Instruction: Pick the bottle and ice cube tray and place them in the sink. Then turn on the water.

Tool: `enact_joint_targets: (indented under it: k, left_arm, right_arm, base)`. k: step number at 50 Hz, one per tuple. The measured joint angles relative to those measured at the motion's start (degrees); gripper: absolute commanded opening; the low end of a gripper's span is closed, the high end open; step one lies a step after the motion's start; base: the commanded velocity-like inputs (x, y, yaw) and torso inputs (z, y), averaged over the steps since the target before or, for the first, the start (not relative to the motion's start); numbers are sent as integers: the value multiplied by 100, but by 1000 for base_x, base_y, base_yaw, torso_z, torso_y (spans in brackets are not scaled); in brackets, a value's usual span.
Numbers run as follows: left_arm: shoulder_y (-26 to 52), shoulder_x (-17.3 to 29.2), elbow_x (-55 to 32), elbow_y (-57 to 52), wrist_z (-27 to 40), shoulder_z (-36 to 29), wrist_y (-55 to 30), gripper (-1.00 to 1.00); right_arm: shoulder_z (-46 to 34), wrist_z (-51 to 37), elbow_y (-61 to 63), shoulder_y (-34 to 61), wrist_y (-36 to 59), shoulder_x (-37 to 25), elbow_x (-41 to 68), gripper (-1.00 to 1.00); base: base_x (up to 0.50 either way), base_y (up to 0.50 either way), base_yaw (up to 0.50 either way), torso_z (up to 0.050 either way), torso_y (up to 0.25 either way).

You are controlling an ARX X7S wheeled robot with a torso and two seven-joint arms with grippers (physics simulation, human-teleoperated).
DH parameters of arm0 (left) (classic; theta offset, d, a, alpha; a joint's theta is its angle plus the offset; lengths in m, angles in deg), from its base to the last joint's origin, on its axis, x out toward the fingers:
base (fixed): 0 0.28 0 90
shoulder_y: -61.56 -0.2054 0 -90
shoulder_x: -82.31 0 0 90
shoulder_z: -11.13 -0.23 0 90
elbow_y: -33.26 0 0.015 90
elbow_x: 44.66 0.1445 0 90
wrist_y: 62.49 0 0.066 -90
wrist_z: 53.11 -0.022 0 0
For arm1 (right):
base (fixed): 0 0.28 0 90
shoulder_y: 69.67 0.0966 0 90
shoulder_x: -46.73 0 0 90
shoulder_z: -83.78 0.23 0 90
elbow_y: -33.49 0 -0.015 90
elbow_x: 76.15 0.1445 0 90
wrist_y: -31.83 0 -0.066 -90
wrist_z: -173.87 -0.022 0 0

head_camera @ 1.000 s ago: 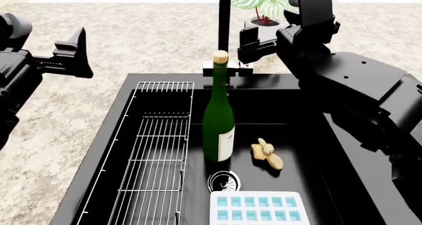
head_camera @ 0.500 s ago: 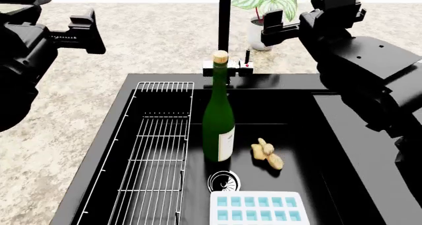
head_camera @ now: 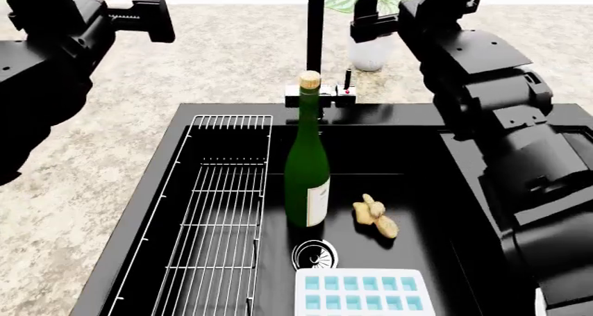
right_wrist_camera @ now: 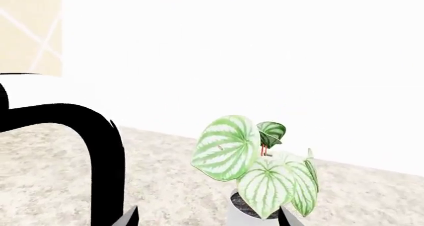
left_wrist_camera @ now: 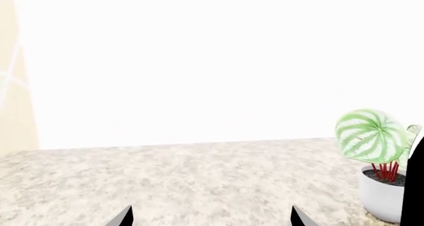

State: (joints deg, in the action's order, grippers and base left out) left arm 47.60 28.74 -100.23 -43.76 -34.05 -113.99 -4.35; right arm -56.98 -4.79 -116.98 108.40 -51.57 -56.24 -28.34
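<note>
You're not getting any readable text in these views. The bottle [head_camera: 307, 173] is carrying a white paper label, but it's showing blank at this angle: no letters, no brand, no numbers. The ice cube tray [head_camera: 364, 292] is showing only its blue cells, no markings. The tap [head_camera: 315, 31] base is showing a small red dot, not a legible sign. Both wrist views are showing 0 text.

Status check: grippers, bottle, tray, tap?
Both grippers open, empty, raised over the counter. Bottle upright in sink, tray flat beside the drain. No stream visible at tap. Ginger piece beside bottle.
</note>
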Motion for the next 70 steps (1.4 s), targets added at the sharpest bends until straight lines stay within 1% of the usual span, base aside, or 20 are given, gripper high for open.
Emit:
enact_joint_targets:
  k: [9,23,41,52,70]
  left_arm:
    - [482,-516,373,1031,-269,-193,169,100]
    - [1401,-1519,1041,3320,-916,-490,818,100]
    - [2182,-2300,1522,5189,-1404,-701,1370,100]
    - [2421,-2564,1731,5839,-1568,-678,1580,100]
    - [2503,-2716,2003,6169,-1673,-469,1701,100]
  right_arm:
    - [351,438,-855,-31,-527,411,-325,100]
    - [1098,803,-1299,-335,-1069,650,-957,100]
    - [1982,920,-1420,-538,-1627,769,-1855,100]
    - [2444,1009,-1436,-617,-1950,810,-2439,100]
    - [3185,1169,-1444,-698,-2273,871,-3402,100]
  base:
    - [0,0,0,0,0]
    - [0,0,0,0,0]
    - [0,0,0,0,0]
    - [0,0,0,0,0]
    - [0,0,0,0,0]
